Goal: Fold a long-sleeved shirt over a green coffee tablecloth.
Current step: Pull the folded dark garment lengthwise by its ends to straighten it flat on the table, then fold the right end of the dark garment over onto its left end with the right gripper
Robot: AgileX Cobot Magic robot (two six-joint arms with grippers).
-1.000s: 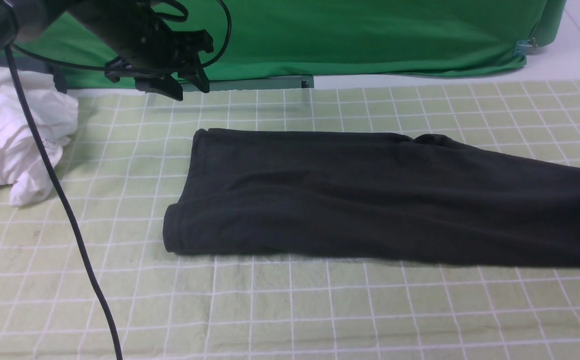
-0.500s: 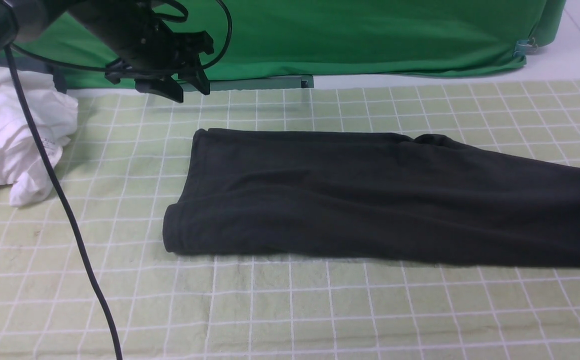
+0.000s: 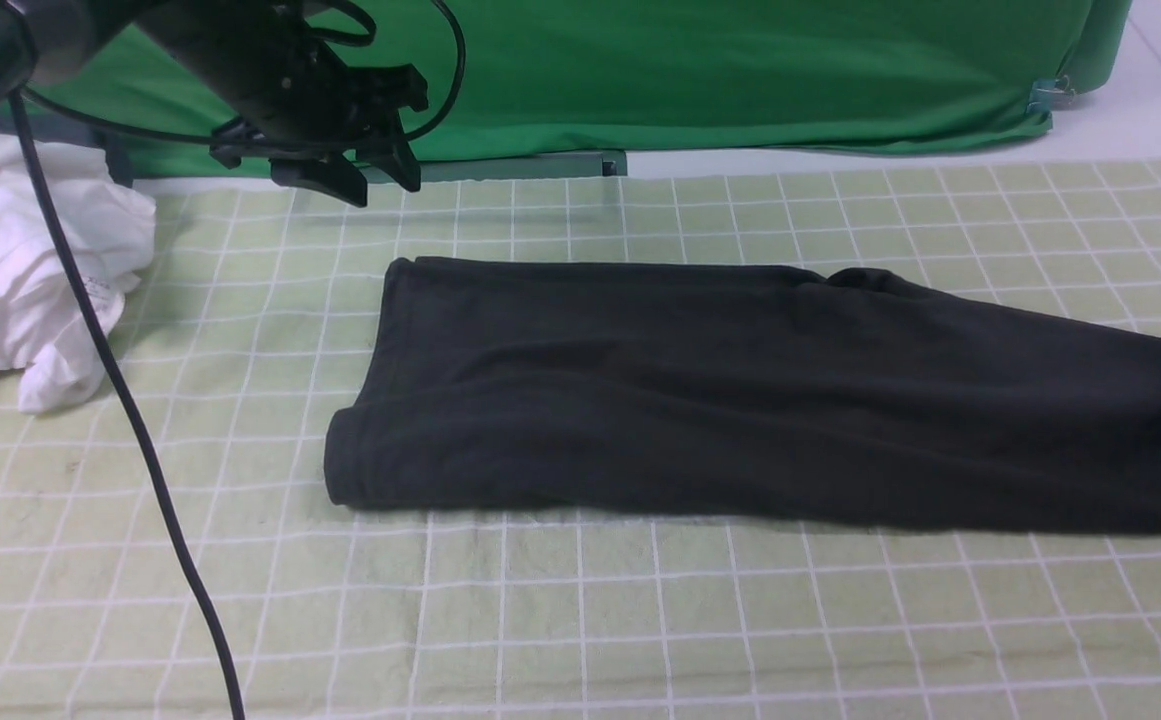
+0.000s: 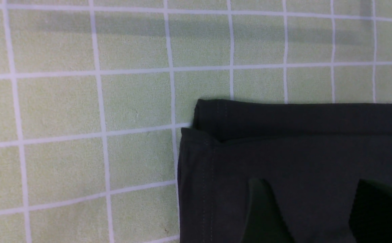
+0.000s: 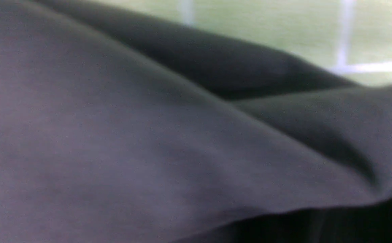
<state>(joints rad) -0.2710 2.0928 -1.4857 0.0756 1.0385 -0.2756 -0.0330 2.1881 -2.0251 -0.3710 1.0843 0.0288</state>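
Front view: camera on robot's side, raised, facing forward and down across green coffee tablecloth toward deep green backdrop. Mid distance; long-sleeved shirt runs off right edge.

Left wrist view: camera on arm behind left gripper, looking steeply down, fairly near, on shirt's hemmed corner and grid squares beside it. Shares shirt's left end with front view.

Right wrist view: camera very close to shirt fabric, blurred, sliver of tablecloth behind. Which part of shirt: cannot tell.
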